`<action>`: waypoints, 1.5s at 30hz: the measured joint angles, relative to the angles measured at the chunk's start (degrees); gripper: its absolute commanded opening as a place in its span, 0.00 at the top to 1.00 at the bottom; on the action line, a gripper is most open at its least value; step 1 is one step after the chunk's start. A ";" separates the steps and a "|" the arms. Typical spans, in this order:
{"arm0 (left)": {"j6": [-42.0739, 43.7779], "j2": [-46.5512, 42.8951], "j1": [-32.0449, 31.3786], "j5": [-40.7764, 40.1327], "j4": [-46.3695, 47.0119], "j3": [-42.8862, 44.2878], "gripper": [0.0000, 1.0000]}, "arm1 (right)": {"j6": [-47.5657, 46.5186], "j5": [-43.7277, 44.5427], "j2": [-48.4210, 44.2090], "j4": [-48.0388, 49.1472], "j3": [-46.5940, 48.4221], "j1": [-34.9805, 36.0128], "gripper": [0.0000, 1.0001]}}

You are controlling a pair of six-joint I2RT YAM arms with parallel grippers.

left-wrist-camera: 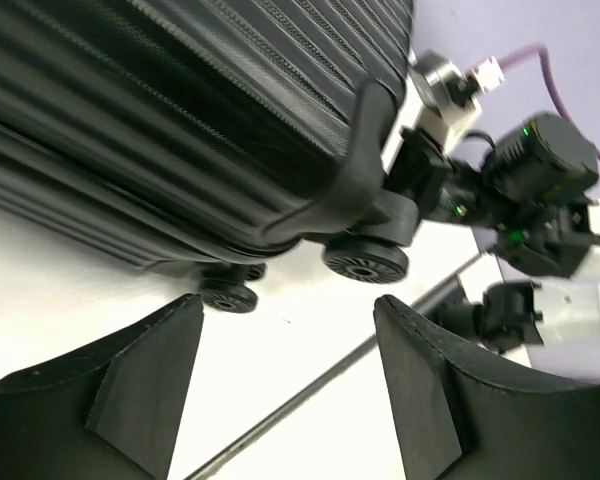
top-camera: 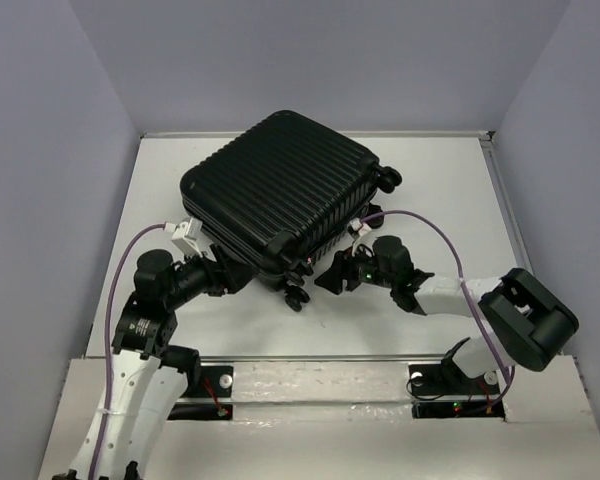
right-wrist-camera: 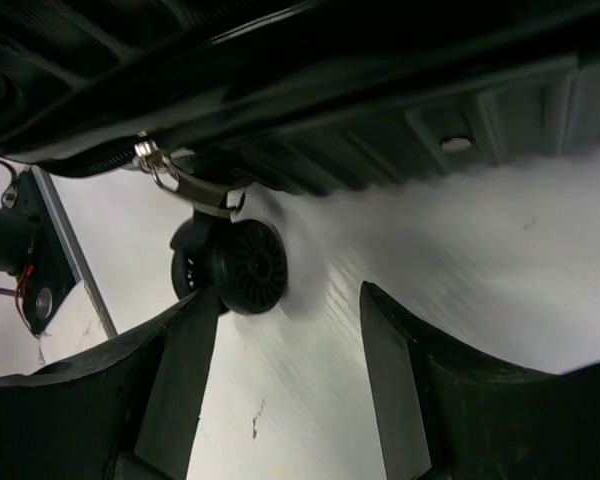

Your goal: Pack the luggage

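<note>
The luggage is a black ribbed hard-shell suitcase lying shut on the white table, with caster wheels at its near corner. My left gripper is open and empty, close to the near left side of the suitcase. In the left wrist view the ribbed shell and a wheel are just ahead of it. My right gripper is open and empty at the near right side. In the right wrist view it points at a wheel, with a metal zipper pull under the shell edge.
Grey walls enclose the table at the back and on both sides. A raised lip runs along the near edge by the arm bases. The right arm's purple cable arcs over the table. The right arm shows in the left wrist view.
</note>
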 measured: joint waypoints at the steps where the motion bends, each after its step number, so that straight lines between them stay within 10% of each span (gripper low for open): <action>1: -0.39 0.70 -2.08 -0.44 0.59 0.07 0.21 | -0.02 -0.04 1.42 2.75 0.00 0.02 0.34; 15: -7.30 10.14 -26.38 -14.47 6.08 3.02 0.18 | -0.92 -1.25 7.43 16.96 3.43 0.92 0.46; 21: -9.94 14.45 -30.16 -17.07 9.84 3.02 0.23 | -1.09 -1.68 10.78 19.54 4.33 0.96 0.85; 26: -11.39 18.99 -32.04 -18.58 13.42 3.08 0.28 | 0.22 -2.14 11.28 21.79 3.30 1.25 0.93; 33: -13.81 28.52 -36.63 -20.02 18.82 5.97 0.66 | 3.26 3.19 2.95 25.57 -5.77 2.25 0.93; 45: -15.41 45.68 -42.10 -24.35 27.23 19.89 0.88 | 3.23 14.84 -5.42 20.72 -10.10 5.01 0.93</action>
